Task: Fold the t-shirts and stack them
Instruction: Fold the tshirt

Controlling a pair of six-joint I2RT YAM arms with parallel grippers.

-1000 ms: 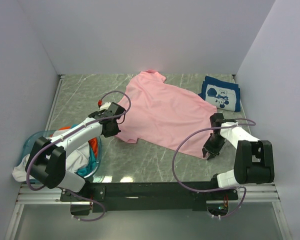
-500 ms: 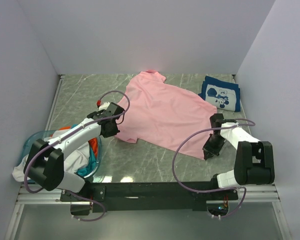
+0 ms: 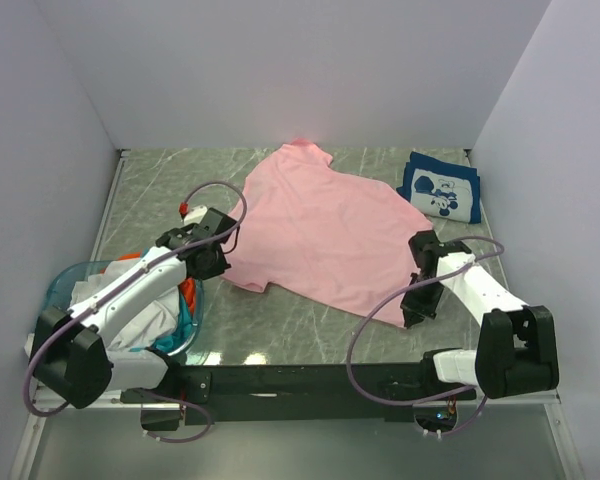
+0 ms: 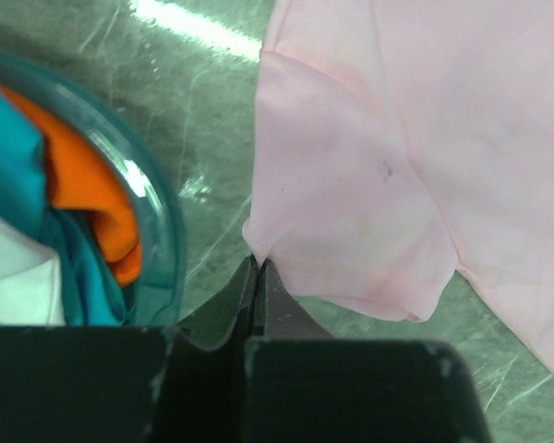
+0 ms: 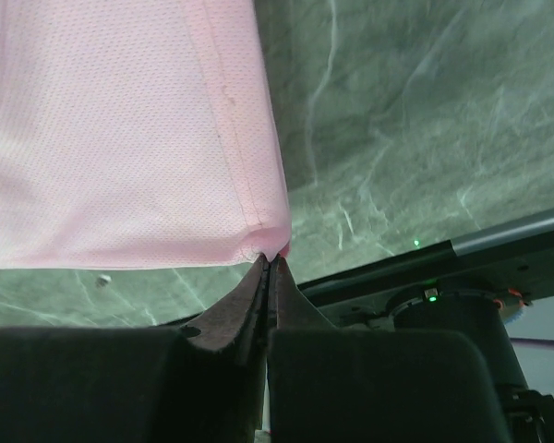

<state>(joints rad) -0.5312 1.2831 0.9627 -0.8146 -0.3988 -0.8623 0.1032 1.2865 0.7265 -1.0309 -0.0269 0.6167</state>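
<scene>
Pink t-shirt [image 3: 325,235] — left jaws clenched on sleeve, right jaws on hem corner, arms stretched low.

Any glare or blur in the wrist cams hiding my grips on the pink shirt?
Left wrist: a glare streak on the table up top, clear of the grip; the left gripper is dark and soft-edged, yet the pink t-shirt edge in it reads fine. Right wrist: weave sharp, right gripper near-black. Top external: even light, soft shadows, two small glare patches near the table's front edge.
</scene>
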